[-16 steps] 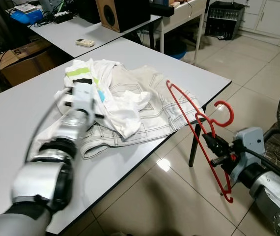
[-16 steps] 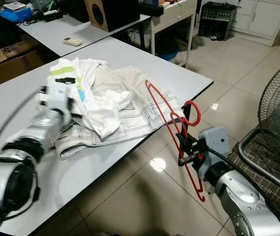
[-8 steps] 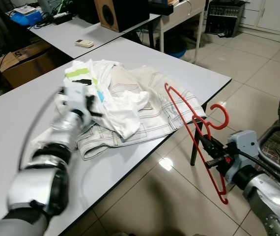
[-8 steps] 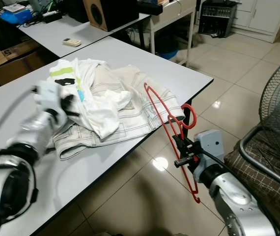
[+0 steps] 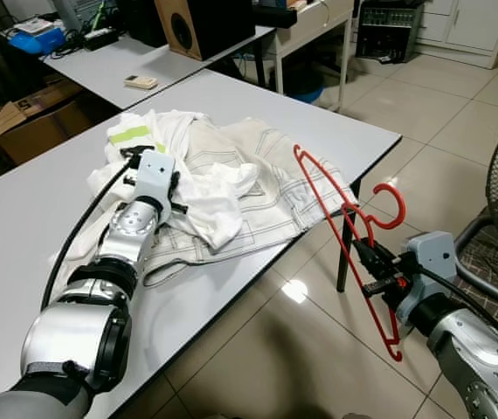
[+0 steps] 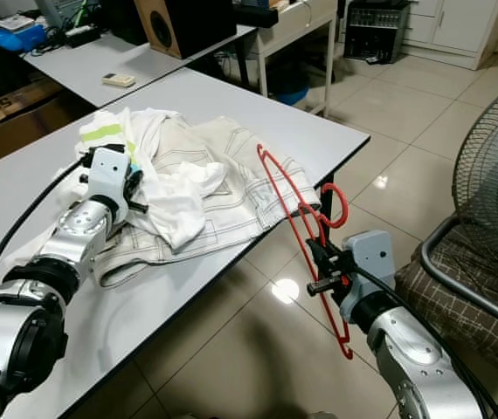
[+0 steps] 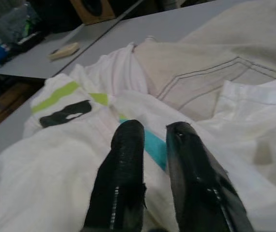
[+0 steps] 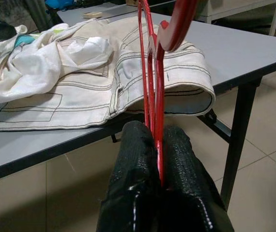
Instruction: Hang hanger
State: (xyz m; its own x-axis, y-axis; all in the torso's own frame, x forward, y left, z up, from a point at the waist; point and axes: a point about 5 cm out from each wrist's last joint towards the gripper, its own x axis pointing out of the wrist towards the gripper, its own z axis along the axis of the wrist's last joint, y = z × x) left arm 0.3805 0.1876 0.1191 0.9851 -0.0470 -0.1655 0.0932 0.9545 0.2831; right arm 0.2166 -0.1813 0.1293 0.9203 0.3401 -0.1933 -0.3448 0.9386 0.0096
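Fingers of the right gripper point(image 6: 321, 264) clamp the red hanger point(image 6: 294, 212), held off the grey table's point(image 5: 319, 131) near edge, over the floor. Left gripper point(image 7: 150, 140), fingers slightly parted and grasping nothing, rests on the white shirt point(image 5: 205, 188) beside beige trousers point(image 5: 262, 166) on that table.

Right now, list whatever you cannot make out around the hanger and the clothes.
- Red hanger: in the right wrist view its hook end runs off the picture's edge.
- Right gripper: its fingers cover the stretch of hanger they clamp.
- Beige trousers: partly buried under the white shirt, so the full shape is hidden.
- Left gripper: its arm hides the cloth under it in the eye views.
- Small remote on the far table: too small to read.
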